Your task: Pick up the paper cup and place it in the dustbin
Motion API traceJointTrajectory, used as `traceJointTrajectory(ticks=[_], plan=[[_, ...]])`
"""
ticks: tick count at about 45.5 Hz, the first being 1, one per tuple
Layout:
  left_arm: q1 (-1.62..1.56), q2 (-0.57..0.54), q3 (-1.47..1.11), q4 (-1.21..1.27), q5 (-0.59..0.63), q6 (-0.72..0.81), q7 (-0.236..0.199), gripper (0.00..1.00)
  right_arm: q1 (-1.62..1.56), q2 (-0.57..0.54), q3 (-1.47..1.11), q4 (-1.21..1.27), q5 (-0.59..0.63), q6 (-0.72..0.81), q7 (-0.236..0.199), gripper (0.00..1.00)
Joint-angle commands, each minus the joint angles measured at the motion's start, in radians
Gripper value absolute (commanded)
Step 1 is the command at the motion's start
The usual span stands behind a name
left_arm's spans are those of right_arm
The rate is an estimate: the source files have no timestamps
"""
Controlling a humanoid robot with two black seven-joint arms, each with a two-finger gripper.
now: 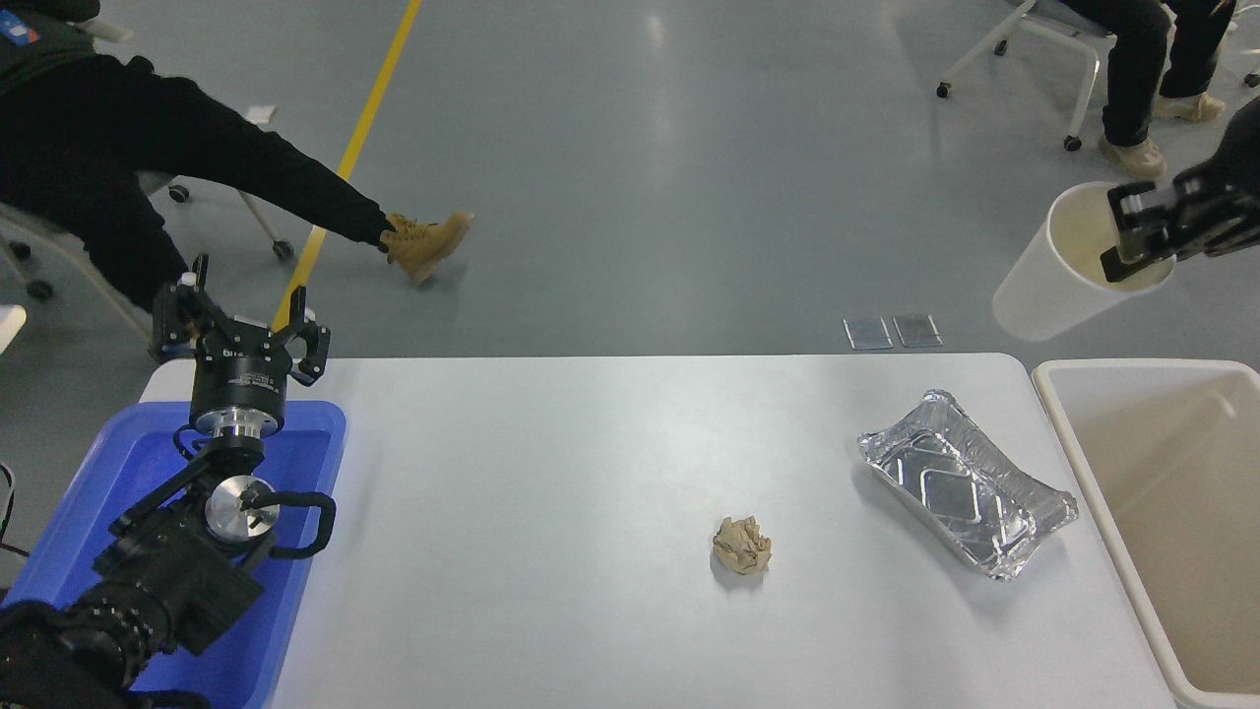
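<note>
The white paper cup (1058, 276) hangs tilted in the air at the upper right, its cream inside facing up and to the right. My right gripper (1132, 236) is shut on the cup's rim, one finger inside and one outside. The cup is high above the table's right side, not yet over the beige dustbin (1102, 463). The dustbin stands off the table's right edge and looks empty inside. My left gripper (241, 320) is parked open over the far end of a blue tray at the lower left.
A shiny foil tray (970, 497) lies on the white table near the dustbin. A crumpled brown paper ball (741, 545) sits mid-table. The blue plastic tray (305, 463) is at the left edge. People sit on chairs beyond the table at both top corners.
</note>
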Motion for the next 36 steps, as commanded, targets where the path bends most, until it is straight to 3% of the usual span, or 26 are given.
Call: traceJointTrajectory(ticks=[1,14,23,36], plan=[[0.000,-0.001,0.000,0.000,0.000,-0.001,0.000,0.99,-0.364,-0.142,0.155,-0.508,0.130,-0.032,-0.002,0.00],[0.000,0.001,0.000,0.000,0.000,-0.001,0.000,0.99,-0.953,-0.207,0.689,-0.981,0.278,-0.134,-0.003,0.00],[0.001,0.001,0.000,0.000,0.000,0.001,0.000,0.99,-1.317,-0.109,1.073,-1.180,0.303,-0.314,-0.005,0.00],[0.000,0.001,0.000,0.000,0.000,0.001,0.000,0.99,-1.595,0.065,1.386,-1.249,0.306,-0.627,-0.025,0.00]])
